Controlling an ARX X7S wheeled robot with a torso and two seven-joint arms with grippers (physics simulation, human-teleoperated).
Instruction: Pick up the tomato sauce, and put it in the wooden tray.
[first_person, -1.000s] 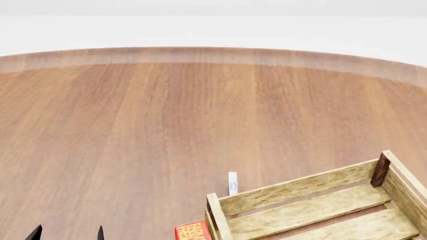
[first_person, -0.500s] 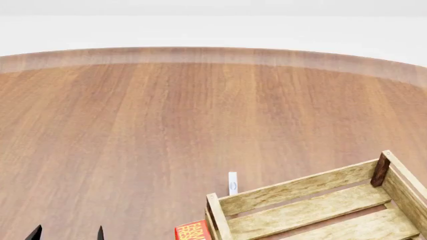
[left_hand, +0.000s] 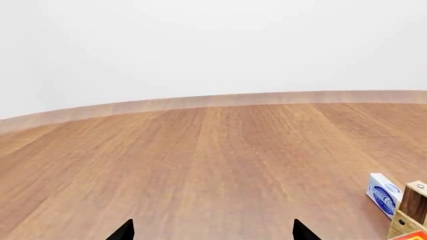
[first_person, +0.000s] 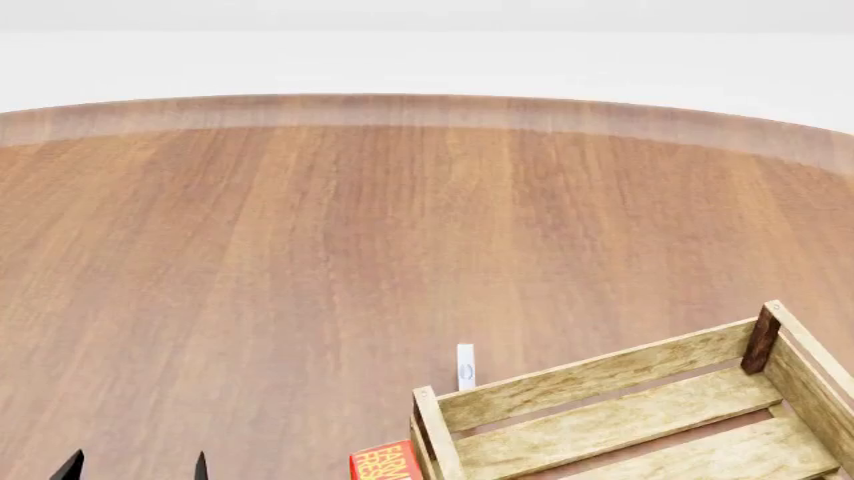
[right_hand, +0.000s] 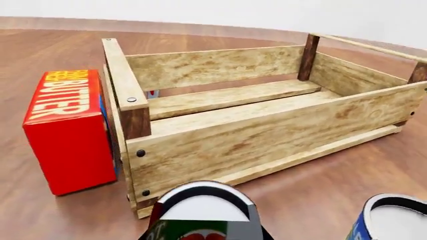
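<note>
The sauce can (right_hand: 203, 212) stands upright on the table (first_person: 334, 250) close under the right wrist camera, just in front of the tray's near long wall, with a blue can (right_hand: 390, 217) beside it and apart from it. The head view does not show it, so it sits nearer the table's near edge than that view reaches. The right fingertips show apart, one on each side of the can; the camera looks lined up on the can for a grasp.

Next out, the tray (right_hand: 267, 130) lies empty on its base, open side up, ready to take the can. A red butter box (right_hand: 67, 130) stands against its short end.

The left gripper (left_hand: 212, 231) hangs idle near the near edge, tips wide apart, gripping nothing. Beyond the tray's far corner a small white-and-blue box (left_hand: 383, 194) stands.
</note>
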